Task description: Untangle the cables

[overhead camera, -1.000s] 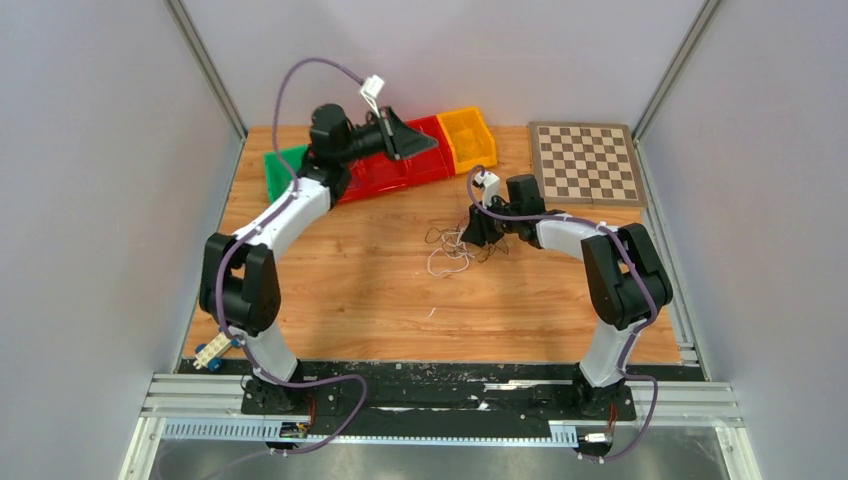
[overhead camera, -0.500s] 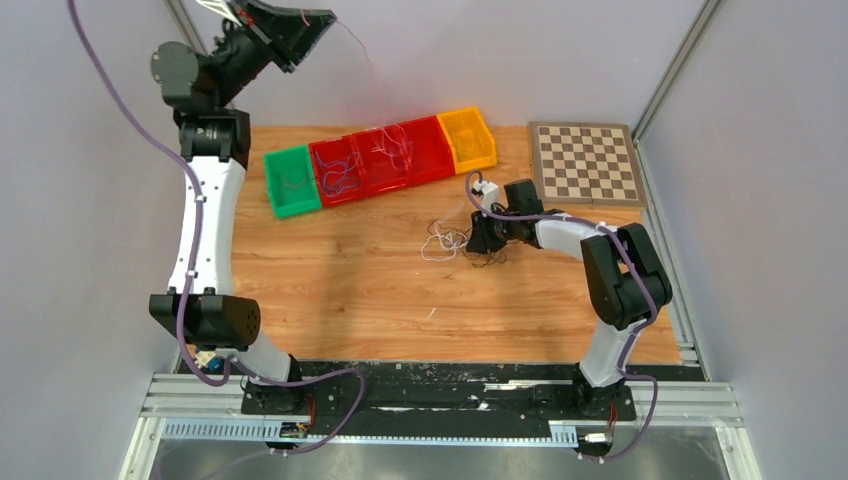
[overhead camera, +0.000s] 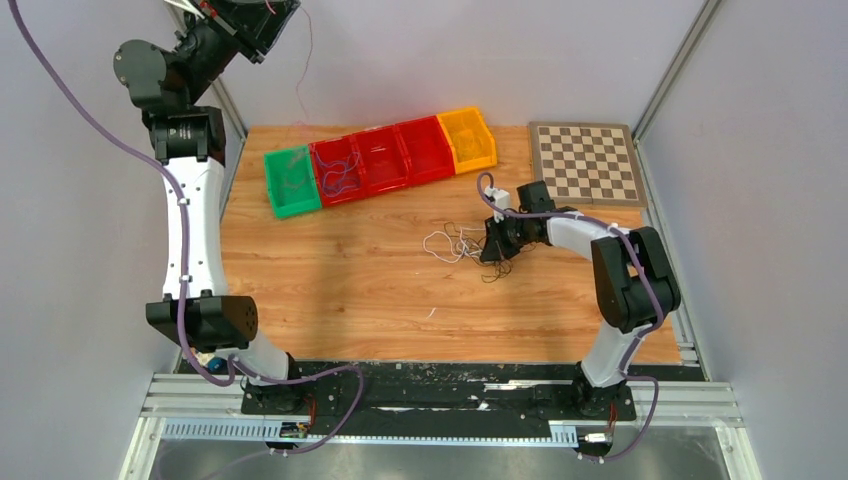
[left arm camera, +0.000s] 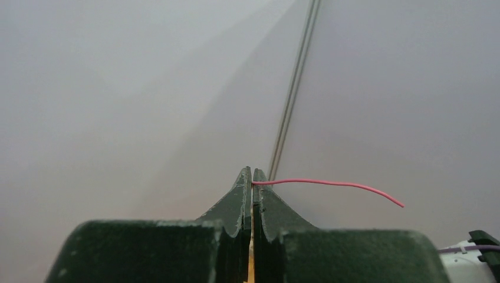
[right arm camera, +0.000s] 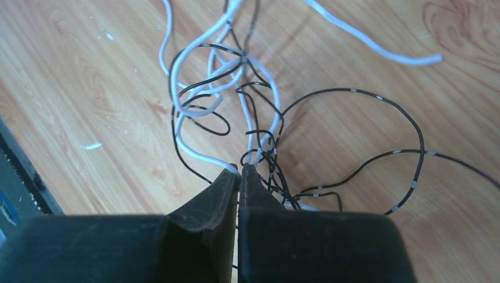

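A small tangle of white and black cables (overhead camera: 455,243) lies on the wooden table (overhead camera: 350,290) near its middle. My right gripper (overhead camera: 492,252) is down at the tangle's right side. In the right wrist view its jaws (right arm camera: 239,168) are pressed together on a white cable (right arm camera: 197,154), with black cable loops (right arm camera: 354,130) beside the tips. My left gripper (overhead camera: 265,15) is raised high at the back left, shut on a thin pink cable (overhead camera: 303,70) that hangs down toward the bins. In the left wrist view the pink cable (left arm camera: 330,183) sticks out to the right of the closed tips (left arm camera: 252,171).
A row of bins stands at the back: a green bin (overhead camera: 283,193), red bins (overhead camera: 388,183) and an orange bin (overhead camera: 490,150), some holding thin cables. A chessboard (overhead camera: 587,163) lies at the back right. Grey walls close in both sides.
My left arm has swung up from the red bins to high at the back left, carrying the pink cable. My right gripper has closed on the tangle and shifted slightly toward the front.
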Action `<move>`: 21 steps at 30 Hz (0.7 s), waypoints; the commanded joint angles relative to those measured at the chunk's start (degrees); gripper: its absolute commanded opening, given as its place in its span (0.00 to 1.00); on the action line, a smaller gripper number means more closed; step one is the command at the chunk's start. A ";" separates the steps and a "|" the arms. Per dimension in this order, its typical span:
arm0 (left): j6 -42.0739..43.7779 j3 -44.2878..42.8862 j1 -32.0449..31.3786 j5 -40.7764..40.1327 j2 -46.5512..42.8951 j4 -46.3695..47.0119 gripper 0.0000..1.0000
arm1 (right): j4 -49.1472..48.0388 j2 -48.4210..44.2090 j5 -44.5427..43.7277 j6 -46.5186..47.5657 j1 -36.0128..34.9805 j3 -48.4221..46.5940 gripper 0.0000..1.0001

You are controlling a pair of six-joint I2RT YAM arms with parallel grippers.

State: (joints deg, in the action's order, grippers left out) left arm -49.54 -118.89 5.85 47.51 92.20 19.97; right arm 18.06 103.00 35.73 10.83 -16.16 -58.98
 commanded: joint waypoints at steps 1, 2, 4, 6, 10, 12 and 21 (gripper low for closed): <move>2.54 7.16 2.95 0.85 -1.60 -2.30 0.00 | 3.43 -4.48 4.09 3.85 -0.10 -1.40 0.02; 3.53 8.10 3.26 1.10 -1.83 -2.43 0.00 | 3.98 -4.86 4.40 4.50 -0.06 -1.66 0.01; 5.57 10.55 4.10 1.26 -1.99 -3.54 0.00 | 5.18 -5.52 5.41 5.85 0.04 -2.23 0.00; 7.10 13.07 4.69 1.56 -2.01 -4.07 0.00 | 6.56 -5.96 6.15 6.90 0.16 -2.88 0.00; 8.96 16.37 5.71 1.66 -1.17 -4.34 0.00 | 7.89 -6.66 6.07 8.22 0.09 -3.20 0.00; 9.99 17.06 6.01 1.55 -0.31 -4.32 0.00 | 8.15 -6.91 5.75 8.66 0.18 -3.08 0.00; 18.08 17.70 8.36 -0.34 5.98 -6.78 0.00 | 9.78 -5.31 5.50 9.90 0.50 -5.93 0.00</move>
State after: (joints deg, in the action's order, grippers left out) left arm -38.11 -101.51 12.23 48.31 95.61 14.31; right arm 27.42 98.15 39.77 18.87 -16.01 -61.28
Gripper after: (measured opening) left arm 0.007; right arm 0.007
